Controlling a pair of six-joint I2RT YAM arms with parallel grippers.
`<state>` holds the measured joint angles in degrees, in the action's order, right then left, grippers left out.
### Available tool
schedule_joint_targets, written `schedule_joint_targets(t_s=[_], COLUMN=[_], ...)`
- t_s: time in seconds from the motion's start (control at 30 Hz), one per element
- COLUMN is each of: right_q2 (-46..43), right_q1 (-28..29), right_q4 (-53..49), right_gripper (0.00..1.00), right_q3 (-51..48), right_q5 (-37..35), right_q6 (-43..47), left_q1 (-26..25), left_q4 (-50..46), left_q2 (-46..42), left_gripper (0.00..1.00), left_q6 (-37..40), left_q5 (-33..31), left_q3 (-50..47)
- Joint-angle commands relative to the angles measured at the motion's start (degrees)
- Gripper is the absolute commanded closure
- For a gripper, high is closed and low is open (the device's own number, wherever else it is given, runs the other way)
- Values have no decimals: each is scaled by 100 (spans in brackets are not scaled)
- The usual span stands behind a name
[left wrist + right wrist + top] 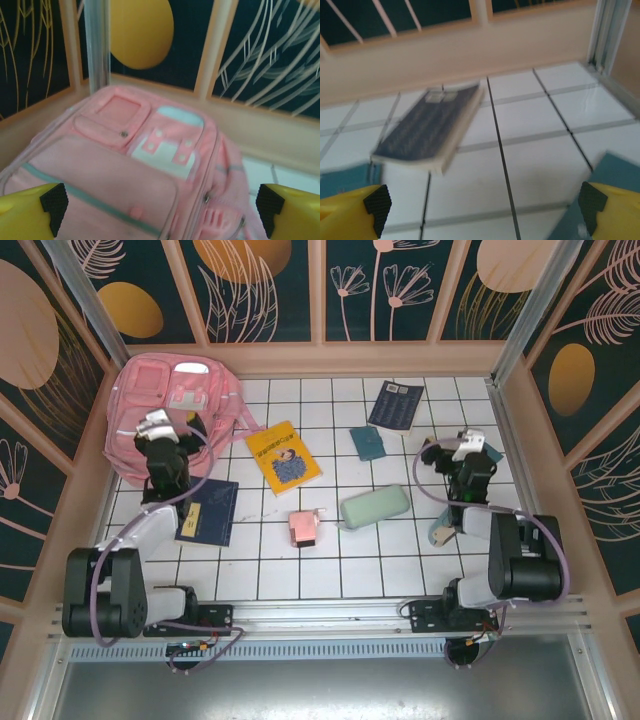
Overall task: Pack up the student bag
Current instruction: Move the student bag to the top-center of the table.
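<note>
- Okay, far left first: the bag lies flat in the back-left corner of the table, front pockets facing up.
- Every pocket I can make out on my left wrist view looks closed. I can't find an open mouth anywhere and nothing shows inside, so I judge packing hasn't started.
- Left gripper hangs over the bag's near half, fingers spread wide with nothing between them.
- Worry here: that fabric is soft. If I catch a loose panel rather than a zip pull, the whole bag will likely bunch up or drag instead of opening.
- Blue book sits partly under my left arm, and the yellow book lies just right of the bag. Both are flat on glossy tile, so a pinch at the edge could simply skid them away.
- Mid-table, the pouch and the green case lie near each other. Both look shut, and I can't tell what either holds.
- Further back, the teal pad and then the navy book, well apart from the bag. That means a long carry across the table, with a drop possible if the grip is shallow.
- Right gripper is spread wide and empty, with the navy book ahead of it on the wrist view. That picture is blurred, so misjudging the book's edge is my risk there.
</note>
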<state>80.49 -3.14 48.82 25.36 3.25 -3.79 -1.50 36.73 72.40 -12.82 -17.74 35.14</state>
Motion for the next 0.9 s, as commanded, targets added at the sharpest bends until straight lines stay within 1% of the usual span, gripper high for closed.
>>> schedule_joint_targets(t_s=[0.0,0.03,0.1,0.17,0.2,0.23,0.3,0.37,0.43,0.53,0.63,0.73,0.87], right_q2=[-437,-471,-477,-464,-471,-473,-473,-402,-320,-289,-234,-170,-71], right_q1=[-168,-248,-396,-562,-631,-700,-752,-736,-676,-455,-203,133,561], right_q4=[-1083,-1342,-1860,-2278,-2541,-2665,-2525,-2538,-2589,-2435,-2521,-2635,-2828], right_gripper=[1,1,1,1,1,1,1,1,1,1,1,1,1], right_q3=[509,707,1103,1411,1583,1702,1739,1849,1942,1903,1990,2064,2186], right_q5=[-79,86,315,602,565,687,942,1112,1141,1013,1038,946,836], right_q6=[-790,-1055,-1692,-2110,-2410,-2586,-2745,-2800,-2848,-2800,-2601,-2361,-2160], left_q1=[0,0,0,0,0,-2,0,0,0,-32,-170,-483,-782], left_q4=[-1928,-2251,-2536,-2754,-2831,-2950,-3214,-3507,-3617,-3577,-3550,-3576,-3547], left_q2=[-222,-243,-236,-188,-147,-74,104,312,474,682,954,1277,1655], left_gripper=[1,1,1,1,1,2,1,2,4,10,13,17,20], left_q6=[-1319,-1636,-1595,-1814,-1896,-1988,-2141,-2270,-2365,-2577,-2785,-2845,-2928], left_q5=[-554,-652,-209,134,301,427,701,908,1123,1495,1766,1822,1781], left_q3=[699,909,1244,1514,1638,1765,1997,2248,2289,2180,2114,2145,2179])
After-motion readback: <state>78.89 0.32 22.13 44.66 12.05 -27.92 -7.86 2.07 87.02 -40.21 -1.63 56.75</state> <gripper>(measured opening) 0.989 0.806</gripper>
